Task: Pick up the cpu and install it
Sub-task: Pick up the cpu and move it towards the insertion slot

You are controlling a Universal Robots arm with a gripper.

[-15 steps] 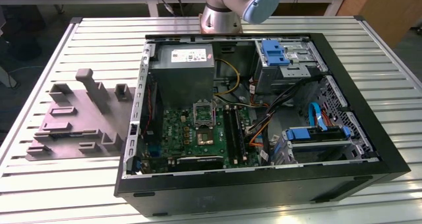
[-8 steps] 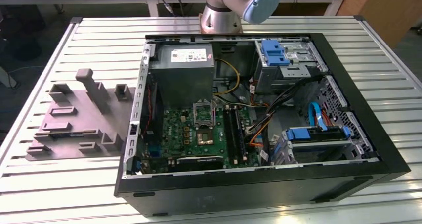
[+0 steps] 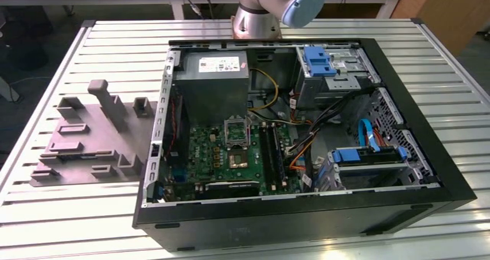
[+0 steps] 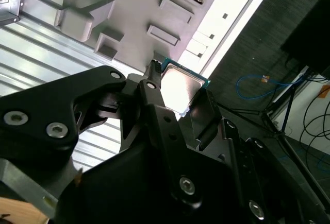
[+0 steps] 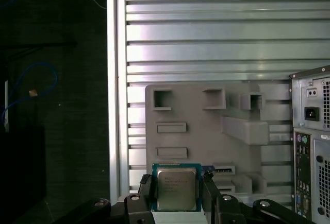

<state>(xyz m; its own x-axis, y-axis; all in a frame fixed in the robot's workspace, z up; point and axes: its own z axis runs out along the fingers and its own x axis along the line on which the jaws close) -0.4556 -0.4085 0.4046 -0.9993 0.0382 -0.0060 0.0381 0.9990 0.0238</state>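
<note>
Exterior view: open computer case (image 3: 306, 220) lies on a slatted metal table (image 3: 459, 99), motherboard (image 3: 229, 151) exposed, metal-framed socket (image 3: 236, 131) near the grey power supply (image 3: 218, 82). A grey-purple tray (image 3: 92, 139) sits beside the case on the exterior view's left, with the arm (image 3: 268, 7) base behind the case. Both wrist views show the gripper (image 5: 177, 194) with the cpu (image 5: 176, 187) in it. In the first wrist view the silvery top faces the camera, with one black finger (image 5: 146, 190) against each side edge and the tray, table and case rear panel beyond. Second wrist view sees the cpu (image 4: 180, 86) at a slant, green edge showing. The fingers (image 4: 153, 92) are closed partway, pinching the chip, with the tray behind.
</note>
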